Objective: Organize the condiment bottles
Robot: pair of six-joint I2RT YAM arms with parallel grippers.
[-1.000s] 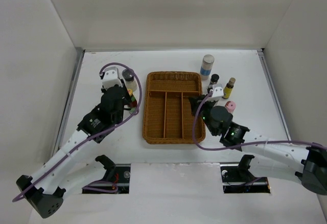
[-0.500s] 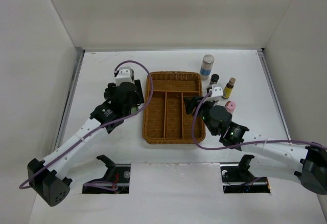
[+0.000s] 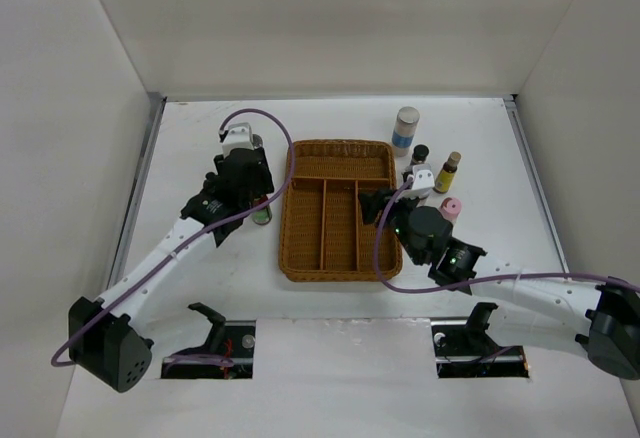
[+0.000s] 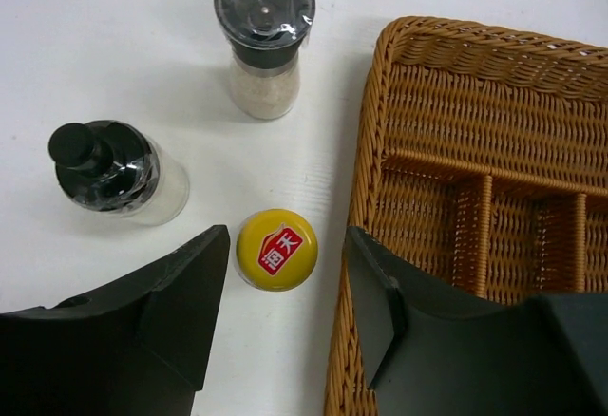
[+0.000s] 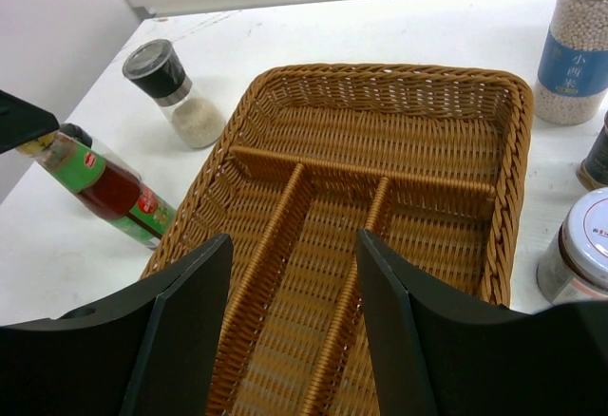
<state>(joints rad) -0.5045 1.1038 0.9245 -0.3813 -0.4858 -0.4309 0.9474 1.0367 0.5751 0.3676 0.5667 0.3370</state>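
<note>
A green bottle with a red label and a yellow cap [image 4: 276, 249] stands just left of the wicker tray [image 4: 475, 150]. My left gripper [image 4: 287, 237] is open around the cap, with a gap on both sides. From above, the same bottle [image 3: 262, 213] shows under the left gripper [image 3: 256, 196]. Two dark-lidded clear shakers [image 4: 264, 36] [image 4: 109, 169] stand beyond it. My right gripper [image 5: 294, 240] hangs open and holds nothing over the tray's [image 5: 380, 122] compartments. Right of the tray [image 3: 283, 228] stand a grey-lidded white jar [image 3: 405, 128], a small dark bottle [image 3: 419, 154], a yellow bottle [image 3: 449, 171] and a pink-capped one [image 3: 451, 209].
White walls close in the table on the left, back and right. The right arm [image 3: 440, 243] reaches in over the tray's right wall, close to a white-lidded jar [image 5: 579, 255]. The tray's three long compartments and its top compartment hold nothing.
The left wrist swung right toward the tray and settled over the green bottle, and its jaws opened and then narrowed. The right jaws opened over the tray. The right arm barely moved.
</note>
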